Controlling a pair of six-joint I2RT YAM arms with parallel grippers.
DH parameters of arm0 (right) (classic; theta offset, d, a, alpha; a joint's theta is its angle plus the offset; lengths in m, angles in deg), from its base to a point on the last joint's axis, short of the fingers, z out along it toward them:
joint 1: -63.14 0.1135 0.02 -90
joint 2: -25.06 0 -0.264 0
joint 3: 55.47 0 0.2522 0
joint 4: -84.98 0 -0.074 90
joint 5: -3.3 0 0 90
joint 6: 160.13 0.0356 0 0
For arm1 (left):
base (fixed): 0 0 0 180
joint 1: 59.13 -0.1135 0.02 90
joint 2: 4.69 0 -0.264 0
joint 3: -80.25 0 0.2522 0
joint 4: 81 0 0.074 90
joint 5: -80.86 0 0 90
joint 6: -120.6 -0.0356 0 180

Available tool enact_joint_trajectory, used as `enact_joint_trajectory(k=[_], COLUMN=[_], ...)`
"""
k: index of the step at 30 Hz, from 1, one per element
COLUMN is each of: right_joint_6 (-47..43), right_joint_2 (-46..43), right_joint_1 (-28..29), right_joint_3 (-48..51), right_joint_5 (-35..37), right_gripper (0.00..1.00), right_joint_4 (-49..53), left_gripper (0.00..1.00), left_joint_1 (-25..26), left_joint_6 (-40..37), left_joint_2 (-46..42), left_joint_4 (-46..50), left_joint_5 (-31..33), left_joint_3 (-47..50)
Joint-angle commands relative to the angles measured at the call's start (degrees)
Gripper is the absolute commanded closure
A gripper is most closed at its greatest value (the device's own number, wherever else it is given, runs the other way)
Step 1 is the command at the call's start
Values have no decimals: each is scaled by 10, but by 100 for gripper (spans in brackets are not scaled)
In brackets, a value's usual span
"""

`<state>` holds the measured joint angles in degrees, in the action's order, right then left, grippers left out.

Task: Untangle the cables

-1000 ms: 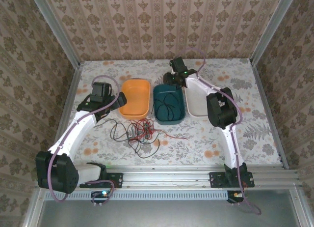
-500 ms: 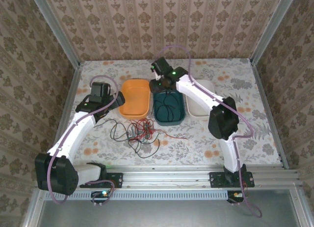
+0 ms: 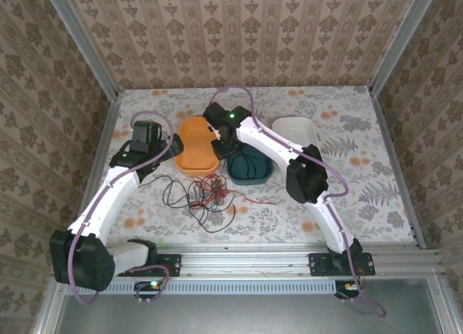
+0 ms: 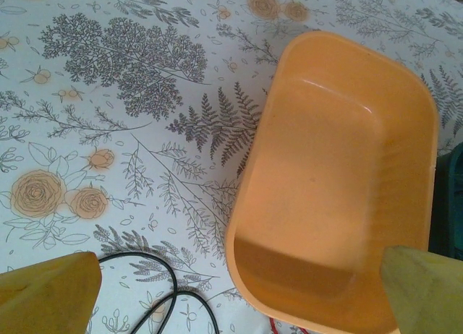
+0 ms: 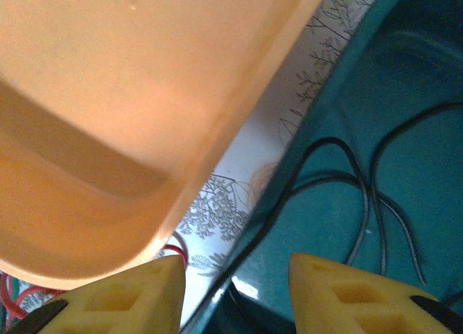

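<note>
The cables, a red-and-black knot, lie on the table nearer the bases than the 2 grippers, and more black cable loops in the teal tub beneath the right gripper. That arm reaches leftward, with its gripper over the gap between the orange tub and the teal one, fingers parted and empty. The left gripper, bent in beside the orange tub, is spread wide and holds nothing, and the white tub, the last of the 3, sits well to the right.

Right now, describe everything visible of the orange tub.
The orange tub is a rounded-rectangular basin, smooth and plastic-looking, with a thick rolled rim. It stands upright on the floral table, and nothing shows inside it. The teal tub sits beside it, a narrow strip of table between them. A black cable loops on the table near one corner, outside the rim.
</note>
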<state>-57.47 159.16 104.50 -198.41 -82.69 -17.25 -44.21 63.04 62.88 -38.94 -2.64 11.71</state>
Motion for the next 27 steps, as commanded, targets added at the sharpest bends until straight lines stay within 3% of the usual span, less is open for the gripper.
enact_joint_trajectory(k=[1, 7, 12, 16, 21, 24, 27], right_joint_6=[-15, -25, -50, -34, -21, -23, -29], right_joint_2=[25, 42, 40, -64, -219, -266, -263], right_joint_1=[0, 4, 14, 6, -21, -39, -54], right_joint_3=[-44, -72, -81, 71, 300, 394, 430], right_joint_5=[30, 37, -4, -19, -96, -165, -228], right_gripper=[57, 59, 60, 61, 59, 57, 56], right_joint_4=[65, 91, 111, -31, -256, -356, -385], left_gripper=[0, 0, 0, 0, 0, 0, 0], left_joint_1=[-3, -3, -2, -2, 3, 8, 11], left_joint_6=[1, -1, -7, -10, -12, -13, -10], left_joint_2=[-17, -15, -15, -17, -11, -5, 2], left_joint_4=[12, 12, 19, 12, 2, -7, -8], left_joint_5=[8, 5, 3, 2, -1, -9, -13], left_joint_3=[5, 2, -4, 0, 8, 11, 7])
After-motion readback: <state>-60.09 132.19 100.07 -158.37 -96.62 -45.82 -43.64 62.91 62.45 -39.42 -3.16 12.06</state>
